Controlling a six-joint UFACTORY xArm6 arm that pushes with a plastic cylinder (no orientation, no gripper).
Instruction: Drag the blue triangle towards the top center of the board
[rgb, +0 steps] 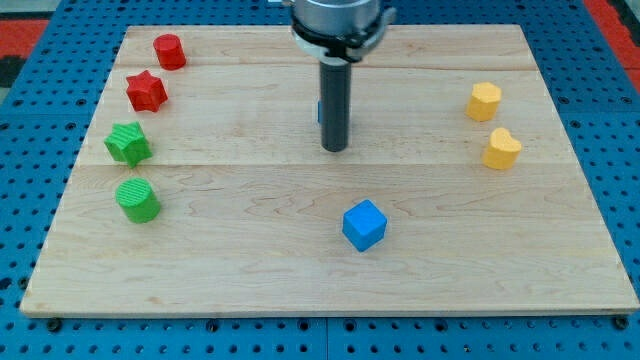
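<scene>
My tip (334, 148) rests on the board a little above its middle. A sliver of blue (320, 112) shows at the rod's left edge, just above the tip; this is the blue triangle, almost wholly hidden behind the rod. A blue cube (364, 224) lies below and slightly right of the tip, apart from it.
A red cylinder (169, 51) and a red star (146, 91) lie at the view's top left. A green star (128, 143) and a green cylinder (137, 199) lie at the left. Two yellow blocks (484, 101) (502, 149) lie at the right. The wooden board (300, 280) sits on a blue pegboard.
</scene>
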